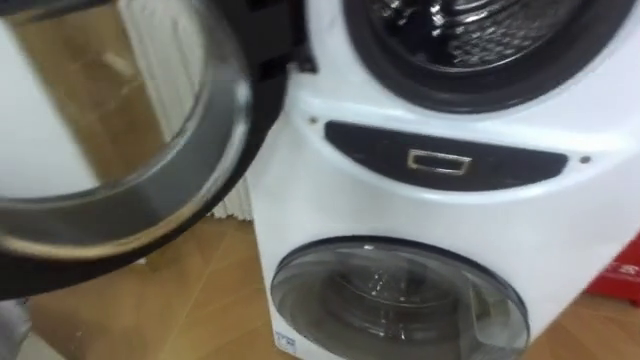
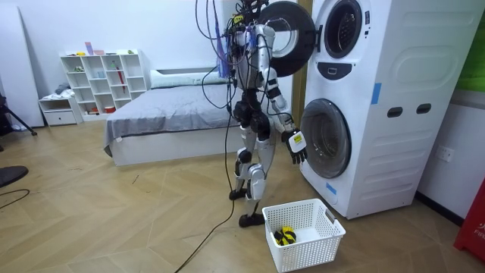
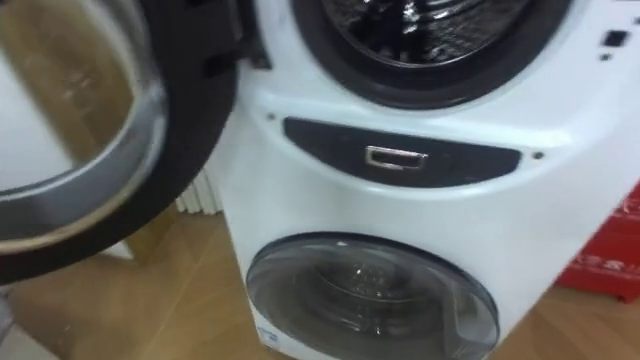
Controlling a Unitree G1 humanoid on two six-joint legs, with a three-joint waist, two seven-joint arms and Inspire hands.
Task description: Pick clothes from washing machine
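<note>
Stands close before a tall white stacked washing machine (image 2: pixel 394 114), facing it. Looks past the black-rimmed round glass upper door (image 1: pixel 130 150), swung wide open to the left, into the ribbed steel upper drum (image 1: pixel 460 30). Cannot make out clothes in the part on show, so presumably further in. Sees below it a second round glass door (image 1: pixel 400 300), shut. Has a white plastic lattice basket (image 2: pixel 318 243) on the floor near the feet. Hangs the right robot hand (image 2: pixel 294 145) low by the lower door, fingers loosely apart, holding nothing. Finds a small yellow-and-black item (image 2: pixel 286 235) in the basket. Seemingly about to reach in: next, raise a hand through the upper opening and close on cloth.
</note>
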